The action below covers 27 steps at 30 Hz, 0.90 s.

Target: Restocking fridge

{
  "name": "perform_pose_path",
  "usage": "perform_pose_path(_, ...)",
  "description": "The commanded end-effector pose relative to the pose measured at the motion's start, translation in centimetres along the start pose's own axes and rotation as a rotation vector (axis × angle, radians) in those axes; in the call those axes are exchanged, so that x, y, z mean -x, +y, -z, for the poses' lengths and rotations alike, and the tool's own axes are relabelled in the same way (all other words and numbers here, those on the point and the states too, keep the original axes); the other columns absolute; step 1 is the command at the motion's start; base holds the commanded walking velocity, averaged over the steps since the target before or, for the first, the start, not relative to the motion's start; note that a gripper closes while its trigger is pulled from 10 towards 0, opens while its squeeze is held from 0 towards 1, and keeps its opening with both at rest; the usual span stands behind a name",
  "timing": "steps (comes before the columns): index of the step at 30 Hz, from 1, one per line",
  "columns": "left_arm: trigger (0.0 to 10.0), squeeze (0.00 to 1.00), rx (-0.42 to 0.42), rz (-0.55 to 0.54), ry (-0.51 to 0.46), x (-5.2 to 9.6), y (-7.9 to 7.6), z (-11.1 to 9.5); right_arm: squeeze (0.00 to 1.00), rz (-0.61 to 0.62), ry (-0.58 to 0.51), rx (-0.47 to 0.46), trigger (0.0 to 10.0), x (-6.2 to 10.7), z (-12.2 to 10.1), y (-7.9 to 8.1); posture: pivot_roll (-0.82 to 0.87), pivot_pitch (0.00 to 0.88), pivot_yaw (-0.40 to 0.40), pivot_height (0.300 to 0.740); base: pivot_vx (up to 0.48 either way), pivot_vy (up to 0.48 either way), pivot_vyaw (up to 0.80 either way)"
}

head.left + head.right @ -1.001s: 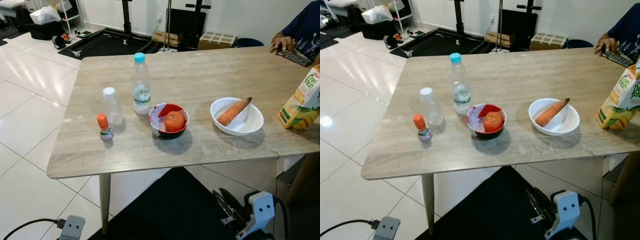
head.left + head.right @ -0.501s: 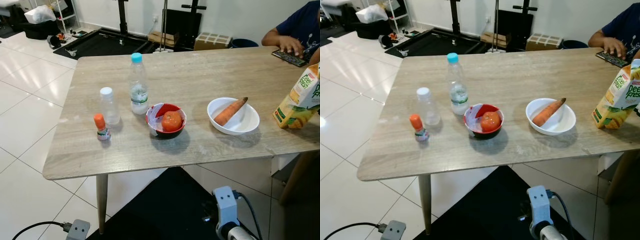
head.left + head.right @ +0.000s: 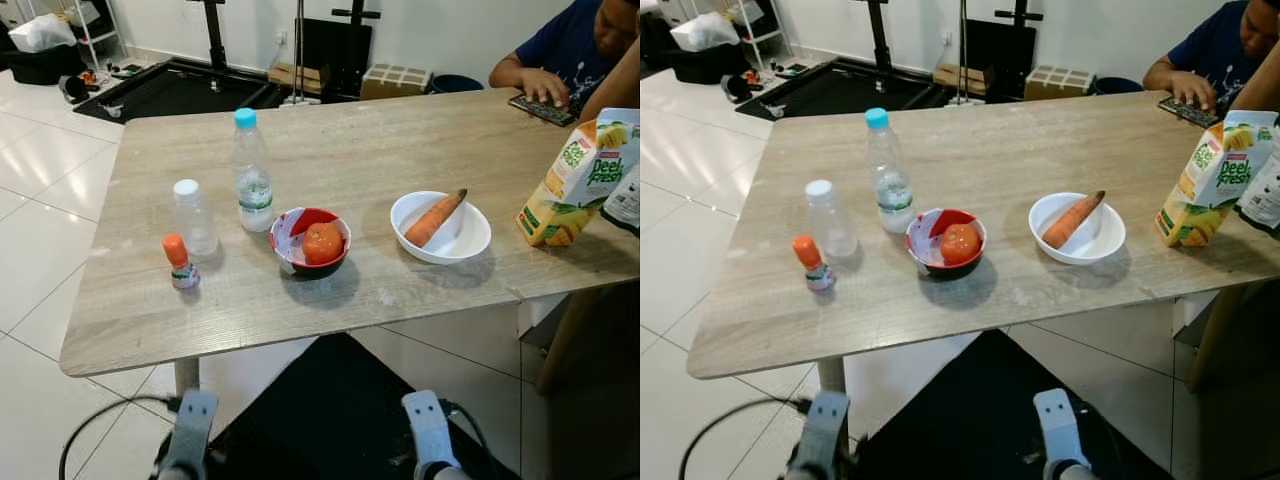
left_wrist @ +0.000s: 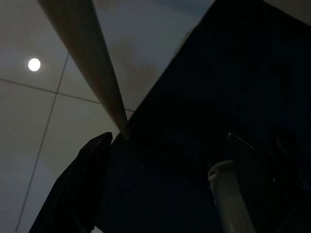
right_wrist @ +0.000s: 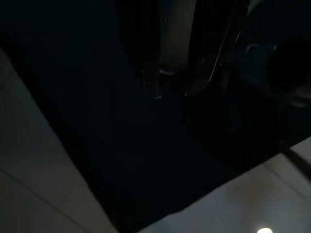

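A pale wood tabletop [image 3: 400, 140] stands on glossy white floor tiles [image 3: 40, 170], a black mat [image 3: 180, 88] beyond.

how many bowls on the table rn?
2. The red bowl, holding a tomato, sits near the table's middle in front of the water bottle. The white bowl, holding a carrot, is to its right. None look hidden.

Wooden table [image 3: 400, 140] carries 3 bottles [image 3: 249, 172], 2 bowls [image 3: 441, 227], juice carton [image 3: 576, 177], phone [image 3: 538, 109].
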<state>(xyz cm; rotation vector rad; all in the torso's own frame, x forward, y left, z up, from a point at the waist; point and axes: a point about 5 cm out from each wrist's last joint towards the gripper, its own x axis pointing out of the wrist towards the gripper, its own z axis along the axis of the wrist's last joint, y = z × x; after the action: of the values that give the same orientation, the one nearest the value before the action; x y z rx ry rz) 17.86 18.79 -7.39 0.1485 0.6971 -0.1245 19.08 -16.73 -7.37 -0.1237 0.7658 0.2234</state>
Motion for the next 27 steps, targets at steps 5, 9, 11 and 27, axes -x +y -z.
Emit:
perform_pose_path(5, 10.0, 0.00, 0.033, 0.051, 0.017, 0.1, -0.9, 0.5, 0.00, 0.006, 0.032, 0.030, 10.0, 0.3, 1.0, -0.2, -0.14, 0.098, 0.009, 0.740, 0.000, 0.000, 0.00)
perform_pose_path(9, 10.0, 0.00, 0.078, 0.150, 0.008, 0.1, -2.0, 0.4, 0.00, 0.006, 0.035, 0.041, 10.0, 0.4, 1.1, -0.3, -0.13, 0.102, 0.008, 0.740, 0.000, 0.000, 0.00)
perform_pose_path(11, 10.0, 0.00, 0.122, 0.232, -0.111, -0.1, -3.1, -1.2, 0.00, 0.005, 0.035, 0.045, 10.0, 0.4, 1.1, -0.3, -0.13, 0.103, 0.005, 0.740, 0.000, 0.000, 0.00)
perform_pose_path(27, 10.0, 0.00, -0.109, 0.241, -0.595, 3.7, -2.5, -5.2, 0.00, 0.009, 0.033, 0.046, 10.0, 0.6, 1.5, -0.4, -0.14, 0.108, 0.027, 0.740, 0.000, 0.000, 0.00)
